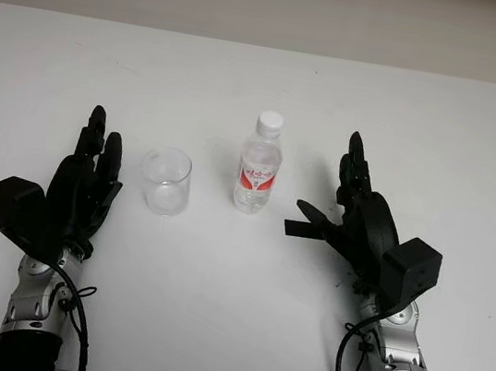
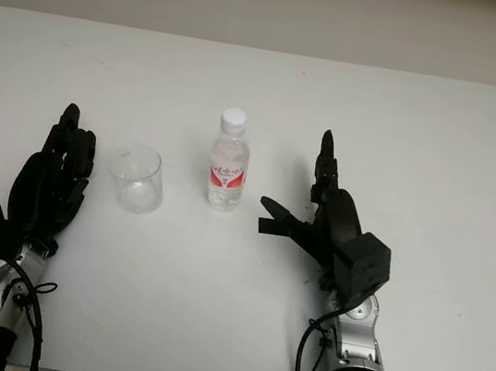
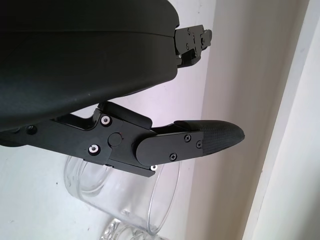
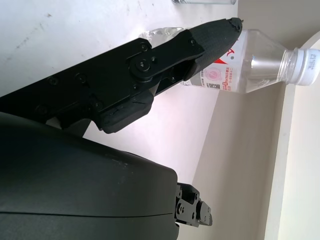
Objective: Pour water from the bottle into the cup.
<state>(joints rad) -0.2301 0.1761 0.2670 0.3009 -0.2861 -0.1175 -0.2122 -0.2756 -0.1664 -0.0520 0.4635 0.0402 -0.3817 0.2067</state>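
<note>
A capped bottle stood upright on the white bench. The clear cup stood just left of the bottle. Left hand left of the cup and right hand right of the bottle, both open, fingers holding nothing.

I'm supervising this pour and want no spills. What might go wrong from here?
The water bottle still has its white cap on, so nothing pours until it's off. It stands tall and close to the glass cup; the open right hand may tip it. The open left hand isn't holding the cup.
</note>
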